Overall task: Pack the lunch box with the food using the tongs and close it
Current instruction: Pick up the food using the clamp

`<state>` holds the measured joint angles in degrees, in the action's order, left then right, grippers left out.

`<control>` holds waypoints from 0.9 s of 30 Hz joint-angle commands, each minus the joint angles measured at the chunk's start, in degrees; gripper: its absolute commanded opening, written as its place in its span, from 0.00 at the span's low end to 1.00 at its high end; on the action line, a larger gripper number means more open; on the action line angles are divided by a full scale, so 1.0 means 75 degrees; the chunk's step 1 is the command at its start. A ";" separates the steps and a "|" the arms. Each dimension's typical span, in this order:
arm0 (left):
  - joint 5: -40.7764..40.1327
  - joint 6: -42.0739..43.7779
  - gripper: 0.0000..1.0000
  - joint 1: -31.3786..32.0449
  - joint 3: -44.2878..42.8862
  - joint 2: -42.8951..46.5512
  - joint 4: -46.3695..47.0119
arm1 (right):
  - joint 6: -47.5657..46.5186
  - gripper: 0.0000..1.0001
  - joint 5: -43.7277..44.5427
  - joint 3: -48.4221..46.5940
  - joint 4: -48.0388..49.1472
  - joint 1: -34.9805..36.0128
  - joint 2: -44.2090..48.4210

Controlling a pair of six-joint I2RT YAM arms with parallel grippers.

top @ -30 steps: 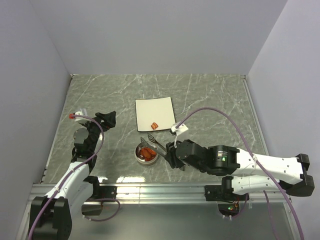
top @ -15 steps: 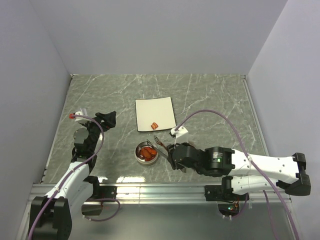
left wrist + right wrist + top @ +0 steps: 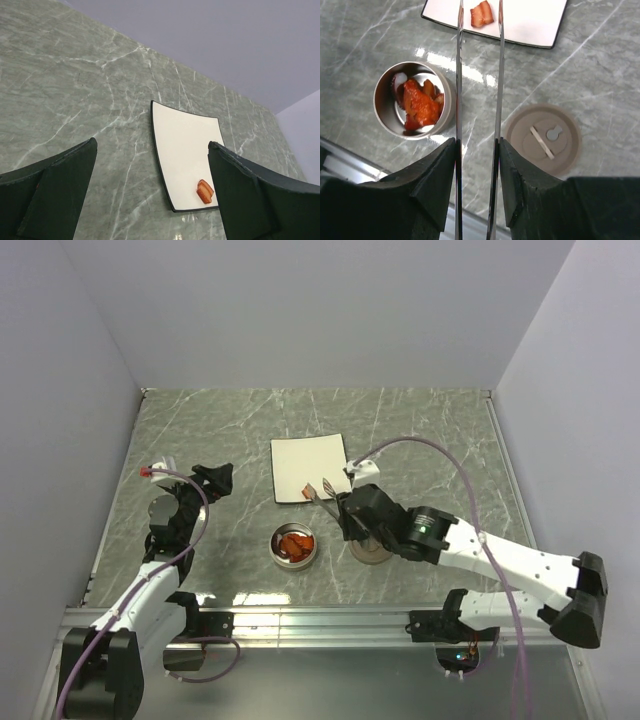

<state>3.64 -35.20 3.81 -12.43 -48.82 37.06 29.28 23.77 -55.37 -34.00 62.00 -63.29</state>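
Toward the table's left edge, the left pincer hangs empty, jaws apart. Near mid-table the lunch box holds most of the food. Just right of it the right pincer is clamped on the tongs, whose arms flank one piece on the plate; it looks small, soft and probably slick, so pinch lightly across its middle.

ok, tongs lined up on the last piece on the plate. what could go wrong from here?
1. The piece sits close to the near edge of the plate; closing the tongs could nudge it onto the table.
2. The right gripper holds the tongs far from their tips, so the pinch may be weak and the piece could drop short of the tin.
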 commanded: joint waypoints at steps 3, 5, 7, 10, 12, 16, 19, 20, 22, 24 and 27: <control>0.0042 -0.0041 0.99 -0.0028 -0.0101 -0.0089 0.0379 | -0.0739 0.46 -0.0730 -0.0316 0.1192 -0.0566 -0.0736; 0.0007 -0.0041 0.99 -0.0028 -0.0101 -0.0089 0.0367 | -0.0845 0.47 -0.0895 -0.0304 0.1356 -0.0789 -0.1053; -0.0005 -0.0041 1.00 -0.0028 -0.0113 -0.0100 0.0367 | -0.0950 0.47 -0.0978 -0.0316 0.1498 -0.0918 -0.1288; -0.0040 -0.0041 0.99 -0.0028 -0.0124 -0.0135 0.0356 | -0.1079 0.47 -0.0989 -0.0339 0.1615 -0.1035 -0.1499; -0.0052 -0.0053 0.99 -0.0028 -0.0124 -0.0147 0.0367 | -0.1138 0.47 -0.1129 -0.0316 0.1743 -0.1106 -0.1581; -0.0052 -0.0029 0.99 -0.0028 -0.0148 -0.0206 0.0367 | -0.1278 0.47 -0.1457 -0.0316 0.1861 -0.1211 -0.1710; -0.0052 -0.0029 0.99 -0.0028 -0.0160 -0.0229 0.0367 | -0.1302 0.47 -0.1563 -0.0374 0.1803 -0.1211 -0.1874; -0.0063 -0.0029 1.00 -0.0028 -0.0160 -0.0241 0.0379 | -0.1290 0.47 -0.1599 -0.0375 0.1779 -0.1212 -0.1921; -0.0052 -0.0041 0.99 -0.0028 -0.0160 -0.0253 0.0379 | -0.1302 0.47 -0.1669 -0.0386 0.1791 -0.1212 -0.1968; -0.0040 -0.0041 1.00 -0.0028 -0.0160 -0.0253 0.0391 | -0.1302 0.47 -0.1681 -0.0386 0.1791 -0.1211 -0.2015; -0.0028 -0.0041 0.99 -0.0028 -0.0160 -0.0264 0.0403 | -0.1314 0.47 -0.1809 -0.0433 0.1756 -0.1212 -0.2132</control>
<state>3.31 -35.20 3.81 -12.43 -50.52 37.06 20.27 11.84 -55.61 -23.05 53.21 -78.91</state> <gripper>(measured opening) 0.995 0.474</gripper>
